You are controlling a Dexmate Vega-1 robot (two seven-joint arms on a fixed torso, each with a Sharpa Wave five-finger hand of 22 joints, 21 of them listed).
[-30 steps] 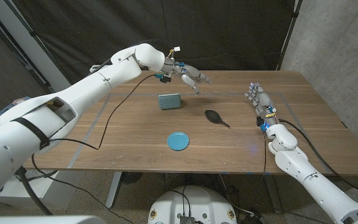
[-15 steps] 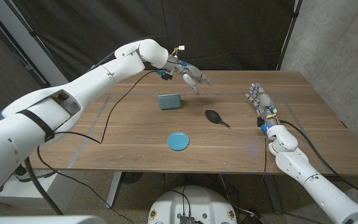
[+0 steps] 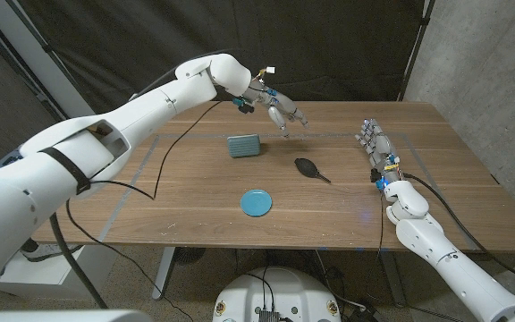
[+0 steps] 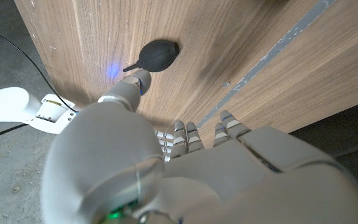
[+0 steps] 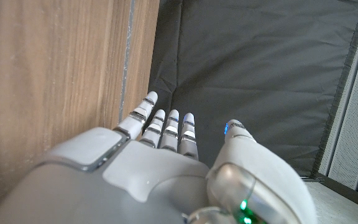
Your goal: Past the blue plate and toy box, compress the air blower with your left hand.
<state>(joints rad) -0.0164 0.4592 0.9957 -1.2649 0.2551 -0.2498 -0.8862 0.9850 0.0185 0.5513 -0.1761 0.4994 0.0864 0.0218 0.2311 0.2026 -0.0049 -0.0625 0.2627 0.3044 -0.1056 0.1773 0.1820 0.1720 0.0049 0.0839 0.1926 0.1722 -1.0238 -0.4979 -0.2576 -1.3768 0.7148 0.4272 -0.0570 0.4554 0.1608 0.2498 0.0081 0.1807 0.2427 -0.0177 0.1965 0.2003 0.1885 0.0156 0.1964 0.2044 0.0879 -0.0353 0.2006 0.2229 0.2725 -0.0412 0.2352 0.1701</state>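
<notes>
Left hand: the left hand (image 3: 275, 107) hangs above the far part of the worktop (image 3: 195, 197), fingers spread and pointing down, nothing in it.
Right hand: the right hand (image 3: 375, 143) stands near the worktop's right side, fingers straight and together, pointing toward the far side, holding nothing.
Air blower: the black air blower (image 3: 308, 167) lies on the worktop right of centre, bulb toward the far side, nozzle toward the near right; in the left wrist view it shows right at the thumb's tip.
Other things: the teal toy box (image 3: 243, 145) sits left of the blower; the blue plate (image 3: 257, 202) lies nearer the front edge.
Risk: the hand hovers beyond the blower, not over it; if it came down here, I judge it would close on bare wood. The bulb looks smooth and round, so an off-centre squeeze could roll it or swing the nozzle aside.
Change: over the last second the left arm has swung a little to the right, carrying the hand slightly closer to the blower; blower, box, plate and right hand have not moved.
</notes>
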